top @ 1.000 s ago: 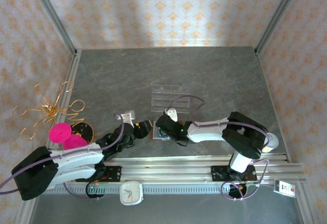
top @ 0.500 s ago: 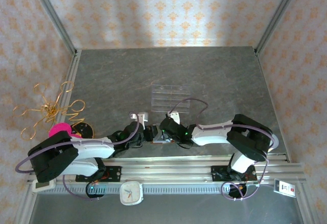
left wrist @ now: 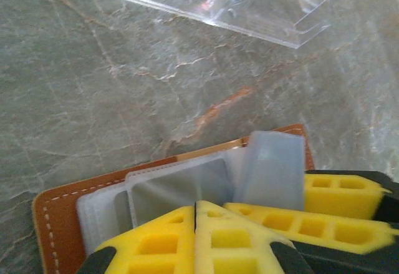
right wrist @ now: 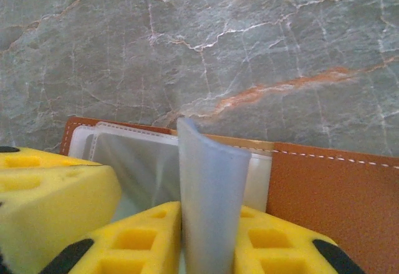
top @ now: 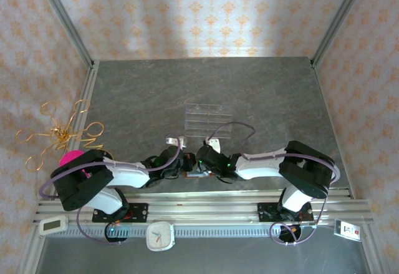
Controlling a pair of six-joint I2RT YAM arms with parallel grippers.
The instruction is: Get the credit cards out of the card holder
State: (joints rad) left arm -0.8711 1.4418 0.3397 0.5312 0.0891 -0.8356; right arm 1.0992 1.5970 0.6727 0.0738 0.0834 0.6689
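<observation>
Two hands on one open wallet

The card holder (right wrist: pixel 312 199) lay open and flat on the table (right wrist: pixel 187 37), on my side of the clear rack (left wrist: pixel 262 12) and a little apart from it. My left gripper (left wrist: pixel 195 204) was closed tip to tip and sat on the pale inner pockets at the holder's left part, which I judged was there to pin the leather down so it would not lift. My right gripper (right wrist: pixel 211 215) was narrowed onto a pale leaf (right wrist: pixel 209 161) that stood up out of the holder's middle, one pad on each face (card or soft sleeve, I could not tell; its top edge curled), so a pull would draw it up against my left hand's hold.
</observation>
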